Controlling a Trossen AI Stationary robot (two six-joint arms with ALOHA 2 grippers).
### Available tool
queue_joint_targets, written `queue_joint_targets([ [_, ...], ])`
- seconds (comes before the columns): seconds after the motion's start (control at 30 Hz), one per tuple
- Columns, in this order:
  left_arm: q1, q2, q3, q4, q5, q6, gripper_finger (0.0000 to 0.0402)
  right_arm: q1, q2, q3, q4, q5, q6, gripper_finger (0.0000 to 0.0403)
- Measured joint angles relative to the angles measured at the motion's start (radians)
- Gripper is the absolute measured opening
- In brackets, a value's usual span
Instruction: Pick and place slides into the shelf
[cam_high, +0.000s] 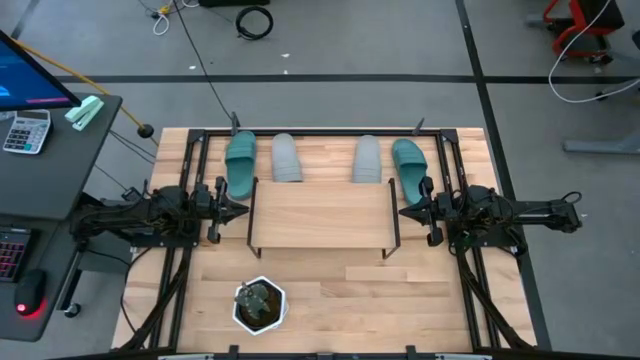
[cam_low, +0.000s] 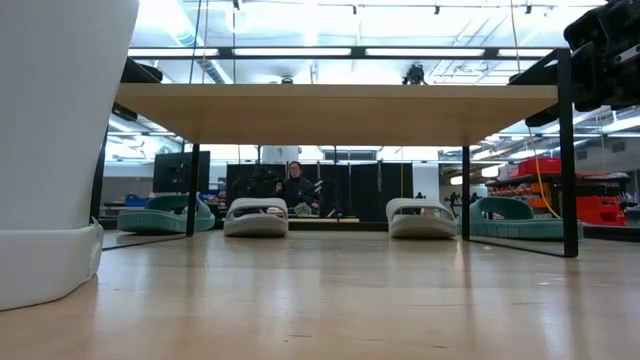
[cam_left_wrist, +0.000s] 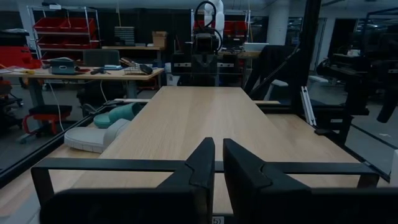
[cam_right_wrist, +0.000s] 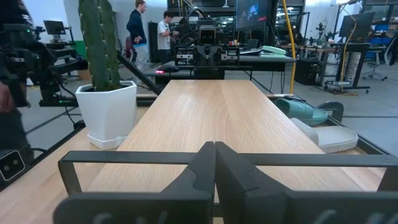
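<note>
Listing four slides, teal (cam_high: 240, 163), grey (cam_high: 286, 158), grey (cam_high: 367, 159), teal (cam_high: 410, 163), on the tabletop (cam_high: 330, 285) behind the shelf (cam_high: 320, 215); my left hand (cam_high: 236, 211) and right hand (cam_high: 405, 212) at opposite ends of it, risking snagging its wire legs when reaching.

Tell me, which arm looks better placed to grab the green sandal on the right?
The right gripper, probably. It sits at the shelf's right end, right beside that teal slide. The left gripper waits across the shelf, beside the other teal slide.
</note>
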Motion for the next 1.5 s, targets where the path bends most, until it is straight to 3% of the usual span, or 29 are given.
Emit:
queue_joint_targets([
  [0.33, 0.000, 0.000, 0.000, 0.000, 0.000, 0.000, 0.0028, 0.000, 0.000, 0.000, 0.000, 0.000, 0.000, 0.0014],
  [1.5, 0.000, 0.000, 0.000, 0.000, 0.000, 0.000, 0.0038, 0.000, 0.000, 0.000, -0.008, 0.002, -0.027, 0.0014],
])
